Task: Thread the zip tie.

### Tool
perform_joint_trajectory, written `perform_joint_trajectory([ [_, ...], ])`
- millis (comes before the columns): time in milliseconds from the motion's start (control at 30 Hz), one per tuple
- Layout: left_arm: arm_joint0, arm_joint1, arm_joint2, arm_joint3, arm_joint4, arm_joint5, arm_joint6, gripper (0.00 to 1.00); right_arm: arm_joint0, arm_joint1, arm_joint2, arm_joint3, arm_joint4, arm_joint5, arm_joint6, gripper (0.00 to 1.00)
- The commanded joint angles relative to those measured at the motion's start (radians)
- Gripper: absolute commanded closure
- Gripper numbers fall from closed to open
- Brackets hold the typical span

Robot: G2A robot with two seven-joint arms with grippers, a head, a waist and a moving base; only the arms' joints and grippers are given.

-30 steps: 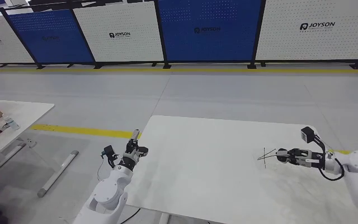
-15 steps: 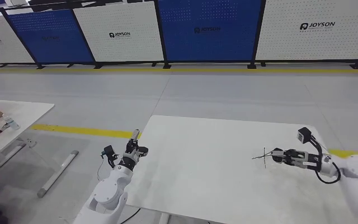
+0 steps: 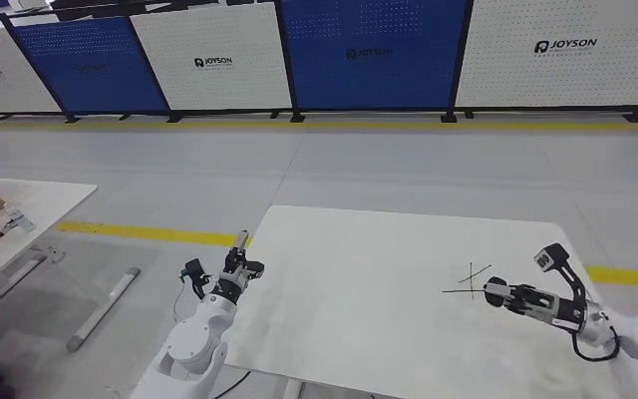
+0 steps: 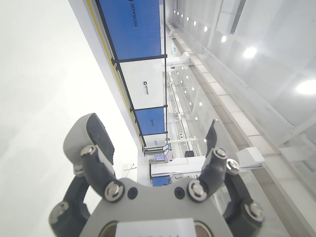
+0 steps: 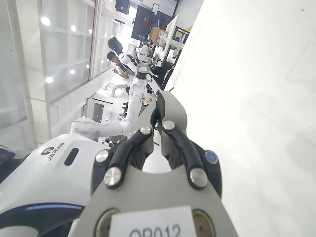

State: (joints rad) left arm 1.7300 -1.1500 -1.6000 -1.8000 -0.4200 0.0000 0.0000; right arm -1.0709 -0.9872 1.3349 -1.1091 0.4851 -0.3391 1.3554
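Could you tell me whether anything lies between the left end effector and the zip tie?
Nothing visible does: only bare table lies between the open left end effector and the zip tie held by the right end effector.

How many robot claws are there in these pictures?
2. The left claw is open at the table's left edge. The right claw, near the table's right side, is shut on a thin black zip tie. I don't think any are hidden.
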Motion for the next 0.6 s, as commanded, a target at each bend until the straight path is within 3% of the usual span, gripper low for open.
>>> perform_joint_trajectory([
  [0, 0.0, 0.0, 0.0, 0.0, 0.0, 0.0, 0.0, 0.0, 0.0, 0.0, 0.0, 0.0, 0.0, 0.0, 0.0, 1.0],
  [133, 0.0, 0.0, 0.0, 0.0, 0.0, 0.0, 0.0, 0.0, 0.0, 0.0, 0.0, 0.0, 0.0, 0.0, 0.0, 1.0],
  [267, 0.0, 0.0, 0.0, 0.0, 0.0, 0.0, 0.0, 0.0, -0.046, -0.004, 0.009, -0.057, 0.039, -0.001, -0.054, 1.0],
  [333, 0.0, 0.0, 0.0, 0.0, 0.0, 0.0, 0.0, 0.0, -0.097, -0.007, 0.044, -0.109, 0.081, -0.001, -0.076, 1.0],
  [567, 0.0, 0.0, 0.0, 0.0, 0.0, 0.0, 0.0, 0.0, -0.321, -0.035, 0.145, -0.345, 0.061, -0.001, -0.183, 1.0],
])
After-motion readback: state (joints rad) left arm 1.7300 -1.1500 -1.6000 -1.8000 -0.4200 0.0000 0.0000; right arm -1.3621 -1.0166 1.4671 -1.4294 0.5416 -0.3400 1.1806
